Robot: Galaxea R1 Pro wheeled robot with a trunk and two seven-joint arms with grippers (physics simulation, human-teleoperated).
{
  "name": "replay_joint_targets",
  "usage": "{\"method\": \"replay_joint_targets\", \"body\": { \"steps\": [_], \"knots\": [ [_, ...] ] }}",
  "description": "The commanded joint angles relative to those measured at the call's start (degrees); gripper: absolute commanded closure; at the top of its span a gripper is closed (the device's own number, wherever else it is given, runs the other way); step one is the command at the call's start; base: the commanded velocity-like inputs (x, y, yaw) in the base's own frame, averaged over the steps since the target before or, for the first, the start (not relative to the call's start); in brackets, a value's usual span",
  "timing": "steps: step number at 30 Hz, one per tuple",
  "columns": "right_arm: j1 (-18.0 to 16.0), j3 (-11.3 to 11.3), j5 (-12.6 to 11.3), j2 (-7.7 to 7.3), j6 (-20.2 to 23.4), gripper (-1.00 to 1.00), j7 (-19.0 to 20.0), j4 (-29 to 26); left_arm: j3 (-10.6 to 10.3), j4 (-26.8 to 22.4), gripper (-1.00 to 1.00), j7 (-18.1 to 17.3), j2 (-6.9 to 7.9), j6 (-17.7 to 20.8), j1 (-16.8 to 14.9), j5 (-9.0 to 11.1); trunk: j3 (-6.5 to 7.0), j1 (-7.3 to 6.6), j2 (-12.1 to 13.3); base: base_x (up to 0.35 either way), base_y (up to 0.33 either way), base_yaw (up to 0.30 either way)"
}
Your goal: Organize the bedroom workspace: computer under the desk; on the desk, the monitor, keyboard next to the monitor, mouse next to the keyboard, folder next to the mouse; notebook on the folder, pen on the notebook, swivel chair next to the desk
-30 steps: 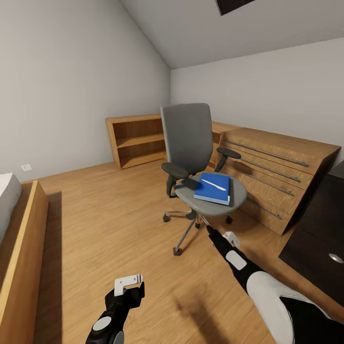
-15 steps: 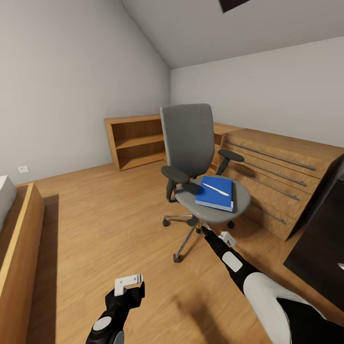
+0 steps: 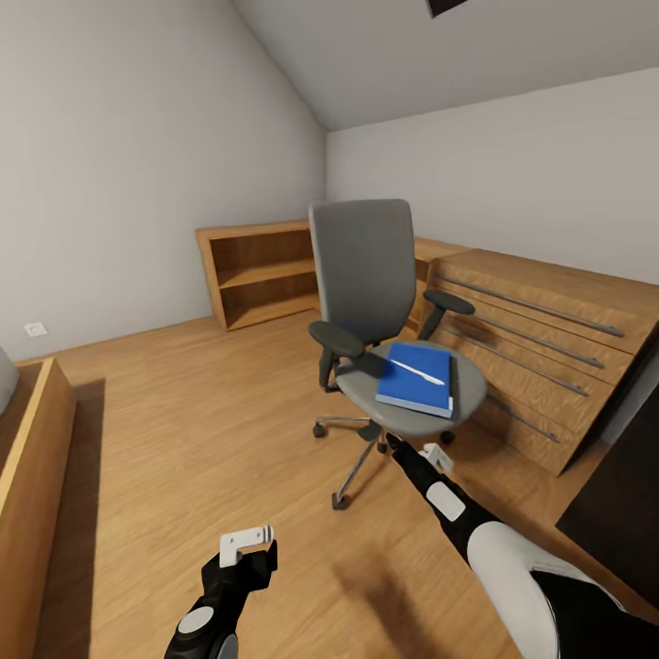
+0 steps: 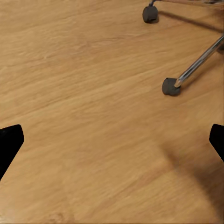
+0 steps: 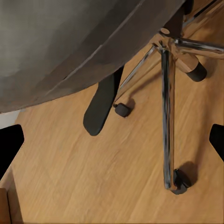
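Wood floor (image 3: 183, 430) spreads below both wide-open pincers; just ahead of the right pincer (image 3: 392, 443) stands the swivel chair (image 3: 366, 275), the folder (image 3: 416, 377) on its seat; the left pincer (image 3: 245, 542) hangs well apart.

folder (image 3: 416, 389) w/ pen (image 3: 417, 372), swivel chair (image 3: 366, 275) seat
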Motion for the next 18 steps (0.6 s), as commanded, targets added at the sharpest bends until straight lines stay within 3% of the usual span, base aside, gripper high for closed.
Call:
{"method": "replay_joint_targets", "body": {
  "steps": [1, 18],
  "knots": [
    [-0.07, -1.01, -0.08, 0.01, -0.10, -1.00, 0.37, -0.01, -0.09, -0.07, -1.00, 0.54, 0.02, 0.17, -0.02, 0.60, -0.05, 0.00, -0.02, 0.175, 0.000, 0.000],
    [-0.07, -1.03, -0.08, -0.10, -0.10, -1.00, 0.37, -0.24, -0.04, -0.07, -1.00, 0.54, 0.02, 0.17, -0.02, 0.63, -0.05, 0.00, -0.02, 0.237, 0.000, 0.000]
  ]
}}
